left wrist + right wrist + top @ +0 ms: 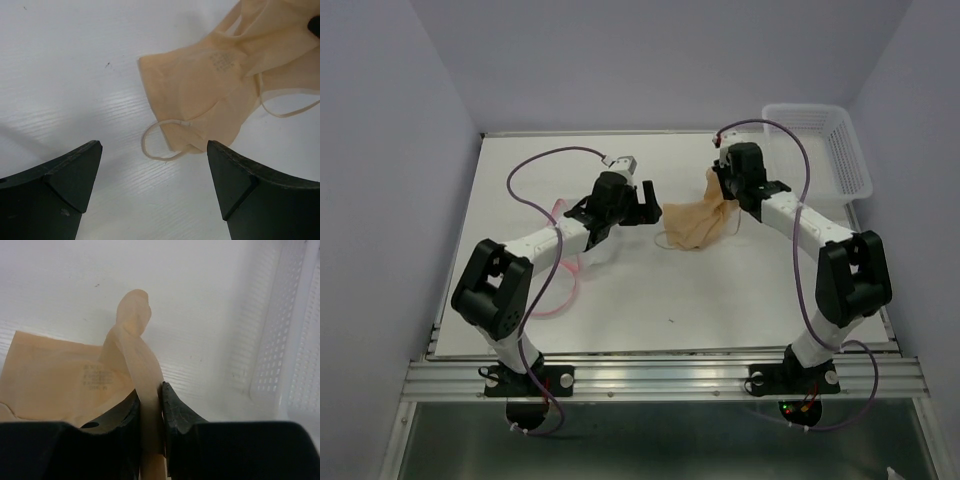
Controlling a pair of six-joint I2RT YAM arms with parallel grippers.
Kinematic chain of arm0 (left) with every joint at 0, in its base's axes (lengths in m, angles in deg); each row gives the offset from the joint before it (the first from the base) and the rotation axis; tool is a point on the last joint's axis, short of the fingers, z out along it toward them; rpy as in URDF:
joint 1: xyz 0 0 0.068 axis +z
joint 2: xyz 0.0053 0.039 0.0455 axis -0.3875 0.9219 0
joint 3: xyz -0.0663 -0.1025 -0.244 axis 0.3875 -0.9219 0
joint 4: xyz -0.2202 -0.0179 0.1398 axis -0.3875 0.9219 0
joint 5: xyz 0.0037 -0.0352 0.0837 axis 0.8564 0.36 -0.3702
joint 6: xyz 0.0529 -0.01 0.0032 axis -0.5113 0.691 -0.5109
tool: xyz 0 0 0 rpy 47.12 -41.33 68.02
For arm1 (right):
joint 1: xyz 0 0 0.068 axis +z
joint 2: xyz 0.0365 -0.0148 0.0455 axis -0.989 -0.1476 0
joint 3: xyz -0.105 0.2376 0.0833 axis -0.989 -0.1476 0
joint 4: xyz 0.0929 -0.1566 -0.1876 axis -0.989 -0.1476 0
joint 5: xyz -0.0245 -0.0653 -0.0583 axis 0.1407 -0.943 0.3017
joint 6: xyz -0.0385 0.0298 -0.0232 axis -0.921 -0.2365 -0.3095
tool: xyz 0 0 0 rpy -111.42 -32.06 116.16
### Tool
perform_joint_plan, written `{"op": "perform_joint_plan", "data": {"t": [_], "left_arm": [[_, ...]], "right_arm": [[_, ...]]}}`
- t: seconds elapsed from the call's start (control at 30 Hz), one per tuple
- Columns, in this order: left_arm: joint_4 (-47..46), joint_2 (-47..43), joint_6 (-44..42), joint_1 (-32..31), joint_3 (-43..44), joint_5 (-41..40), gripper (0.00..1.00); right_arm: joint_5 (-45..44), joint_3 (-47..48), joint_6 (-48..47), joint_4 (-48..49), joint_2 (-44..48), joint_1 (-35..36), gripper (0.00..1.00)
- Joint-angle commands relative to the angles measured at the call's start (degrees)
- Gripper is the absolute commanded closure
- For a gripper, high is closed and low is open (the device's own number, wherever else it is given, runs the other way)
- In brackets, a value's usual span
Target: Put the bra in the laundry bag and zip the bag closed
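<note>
Right end effector is clamped on a twisted strip of the bra, lifting that edge. The rest of the garment lies on the counter, inside neither container. Left end effector, its fingers spread wide, hovers just beside the bra's near corner and loose strap. The laundry bag lies partly hidden beneath the left arm, pink edging showing. The white slotted basket stands at the far right corner.
</note>
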Motion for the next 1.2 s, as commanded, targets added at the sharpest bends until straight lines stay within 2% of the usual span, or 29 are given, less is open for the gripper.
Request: {"op": "perform_joint_plan", "data": {"t": [0.0,0.13,0.23,0.53,0.77,0.87,0.93,1.1,1.17], "left_arm": [[1.24,-4.01,0.34,1.20,-0.46,-1.67,0.01],[3.08,-5.67,2.87,2.51,-1.16,-4.21,0.01],[5.55,-6.73,6.13,4.97,-1.60,-6.33,0.01],[5.03,-13.32,7.99,10.60,-6.08,-3.26,0.01],[4.15,-16.22,7.90,11.13,-7.75,-4.23,0.01],[3.97,-17.02,7.99,11.22,-7.93,-4.23,0.01],[3.62,-17.54,7.90,11.22,-8.02,-4.23,0.01],[3.36,-18.42,7.99,11.40,-8.46,-4.23,0.01],[3.36,-19.04,8.16,11.31,-8.81,-4.23,0.01]], "right_arm": [[-11.89,3.44,-7.23,-1.28,-2.78,5.76,0.75],[-16.12,4.84,-7.33,-1.37,-5.76,10.86,0.74],[-16.12,5.29,-7.33,-1.37,-6.47,12.71,0.73],[-20.69,5.29,-7.86,-1.37,-8.93,20.96,0.69],[-22.81,3.62,-3.64,-1.63,-9.46,25.97,0.61],[-22.37,3.79,-1.80,-1.72,-11.04,28.27,0.54],[-20.53,3.79,0.22,-1.72,-11.05,28.97,0.42],[-6.21,2.57,4.27,-1.29,-7.98,28.97,0.15],[-2.00,1.51,4.71,-0.41,-4.99,28.97,0.14]]}}
